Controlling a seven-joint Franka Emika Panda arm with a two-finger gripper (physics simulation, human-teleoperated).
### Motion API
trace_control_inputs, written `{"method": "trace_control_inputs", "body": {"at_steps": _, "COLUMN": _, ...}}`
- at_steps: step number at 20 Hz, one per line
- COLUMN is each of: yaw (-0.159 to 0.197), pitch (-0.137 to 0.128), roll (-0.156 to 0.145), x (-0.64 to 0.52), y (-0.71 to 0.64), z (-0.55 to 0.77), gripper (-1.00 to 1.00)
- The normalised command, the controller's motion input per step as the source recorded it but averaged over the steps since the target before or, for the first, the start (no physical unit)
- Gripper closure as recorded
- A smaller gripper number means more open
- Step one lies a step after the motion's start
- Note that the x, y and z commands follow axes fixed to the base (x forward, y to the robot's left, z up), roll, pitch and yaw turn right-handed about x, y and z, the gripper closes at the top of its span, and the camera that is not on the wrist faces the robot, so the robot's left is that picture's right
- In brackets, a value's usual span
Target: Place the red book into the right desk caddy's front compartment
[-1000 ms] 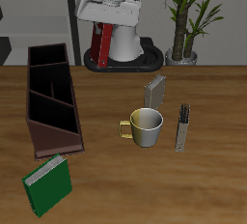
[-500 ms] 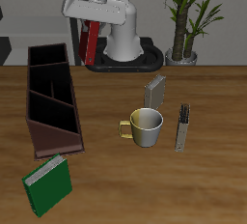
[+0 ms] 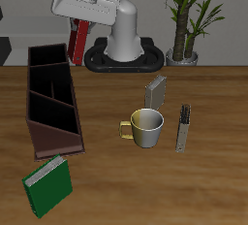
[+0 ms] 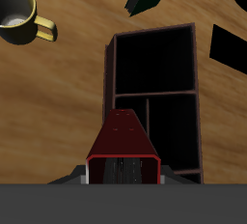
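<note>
My gripper [image 3: 83, 25] is shut on the red book [image 3: 79, 39], which hangs upright from it high above the back of the table, over the far end of the right desk caddy [image 3: 50, 99]. In the wrist view the red book [image 4: 123, 141] sticks out from the gripper and points at the dark brown caddy [image 4: 154, 93], whose divided compartments show open below it. The fingers show on either side of the book.
A cream mug [image 3: 146, 128] stands mid-table, also in the wrist view [image 4: 21, 12]. A grey book [image 3: 156, 93] stands behind it and a thin dark book [image 3: 183, 127] beside it. A green book [image 3: 47, 185] lies near the front edge. A potted plant [image 3: 186, 20] stands at the back.
The gripper has carried the red book sideways and a little higher, from in front of the robot base toward the space above the caddy's far end. Nothing on the table moved.
</note>
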Motion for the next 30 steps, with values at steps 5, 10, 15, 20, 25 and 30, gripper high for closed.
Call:
{"method": "trace_control_inputs", "body": {"at_steps": 5, "yaw": 0.011, "pitch": -0.027, "roll": -0.004, "x": 0.14, "y": -0.11, "z": 0.12, "gripper": 1.00}}
{"method": "trace_control_inputs", "body": {"at_steps": 10, "yaw": 0.022, "pitch": -0.007, "roll": 0.006, "x": 0.20, "y": -0.03, "z": 0.03, "gripper": 1.00}}
{"method": "trace_control_inputs", "body": {"at_steps": 15, "yaw": 0.017, "pitch": 0.013, "roll": 0.009, "x": 0.12, "y": 0.01, "z": -0.10, "gripper": 1.00}}
{"method": "trace_control_inputs", "body": {"at_steps": 20, "yaw": -0.004, "pitch": 0.016, "roll": 0.000, "x": 0.01, "y": -0.04, "z": -0.14, "gripper": 1.00}}
{"method": "trace_control_inputs", "body": {"at_steps": 25, "yaw": -0.006, "pitch": 0.008, "roll": -0.007, "x": 0.00, "y": -0.01, "z": -0.05, "gripper": 1.00}}
{"method": "trace_control_inputs", "body": {"at_steps": 30, "yaw": 0.000, "pitch": -0.002, "roll": -0.003, "x": 0.00, "y": -0.03, "z": -0.07, "gripper": 1.00}}
